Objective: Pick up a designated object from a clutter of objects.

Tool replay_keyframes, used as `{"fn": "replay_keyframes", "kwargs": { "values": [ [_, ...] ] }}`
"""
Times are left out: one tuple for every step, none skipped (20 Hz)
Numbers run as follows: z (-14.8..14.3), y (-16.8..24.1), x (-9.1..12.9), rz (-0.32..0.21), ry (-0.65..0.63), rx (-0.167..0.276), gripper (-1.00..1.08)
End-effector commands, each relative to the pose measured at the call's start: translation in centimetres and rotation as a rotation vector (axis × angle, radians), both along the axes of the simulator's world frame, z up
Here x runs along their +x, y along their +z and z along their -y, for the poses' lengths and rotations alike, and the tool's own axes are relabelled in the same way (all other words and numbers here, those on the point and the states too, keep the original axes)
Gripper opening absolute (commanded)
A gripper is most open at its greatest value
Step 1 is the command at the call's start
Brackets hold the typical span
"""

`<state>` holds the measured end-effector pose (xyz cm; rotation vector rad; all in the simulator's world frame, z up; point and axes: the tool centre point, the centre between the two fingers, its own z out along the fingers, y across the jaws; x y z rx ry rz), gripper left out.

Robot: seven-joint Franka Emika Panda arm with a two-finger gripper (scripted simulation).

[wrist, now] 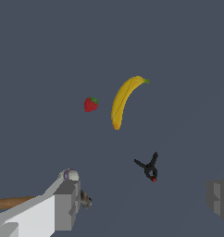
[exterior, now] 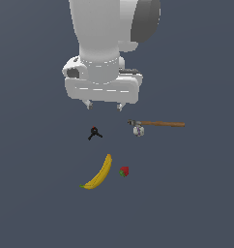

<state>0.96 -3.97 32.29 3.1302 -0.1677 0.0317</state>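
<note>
The long curved yellow banana (exterior: 99, 174) with a greenish stem tip lies on the dark grey floor, toward the front of the exterior view; it also shows in the wrist view (wrist: 123, 100). My gripper (exterior: 104, 105) hangs open and empty well above and behind it, the two fingertips spread wide. In the wrist view one finger (wrist: 67, 203) and the other finger (wrist: 219, 200) frame the lower corners, and the gripper (wrist: 144, 203) holds nothing.
A small red strawberry (exterior: 124, 171) (wrist: 90, 104) lies beside the banana. A black-and-red clamp (exterior: 94, 132) (wrist: 149, 168) sits below the gripper. A brown-handled hammer (exterior: 155, 124) (wrist: 21, 201) lies toward the exterior view's right.
</note>
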Motion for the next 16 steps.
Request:
{"fn": "replay_keyframes", "kwargs": {
  "values": [
    [0.0, 0.0, 0.0, 0.000, 0.000, 0.000, 1.00],
    [0.0, 0.0, 0.0, 0.000, 0.000, 0.001, 1.00],
    [-0.1, 0.1, 0.0, 0.000, 0.002, 0.002, 1.00],
    [-0.3, 0.1, 0.0, 0.000, 0.004, 0.005, 1.00],
    [-0.5, 0.3, -0.1, 0.000, 0.006, 0.009, 1.00],
    [-0.8, 0.4, -0.1, 0.000, 0.010, 0.014, 1.00],
    [-1.1, 0.6, -0.1, 0.000, 0.014, 0.020, 1.00],
    [-1.3, 0.7, -0.2, 0.000, 0.017, 0.025, 1.00],
    [-1.5, 0.8, -0.2, 0.000, 0.019, 0.029, 1.00],
    [-1.7, 0.8, -0.2, 0.000, 0.021, 0.031, 1.00],
    [-1.7, 0.9, -0.2, 0.000, 0.021, 0.033, 1.00],
    [-1.8, 0.9, -0.2, 0.000, 0.021, 0.033, 1.00],
    [-1.7, 0.8, -0.2, 0.000, 0.021, 0.032, 1.00],
    [-1.7, 0.9, -0.2, 0.000, 0.021, 0.031, 1.00],
    [-1.7, 0.9, -0.2, 0.000, 0.022, 0.031, 1.00],
    [-1.7, 0.9, -0.3, 0.000, 0.023, 0.031, 1.00]
  ]
}}
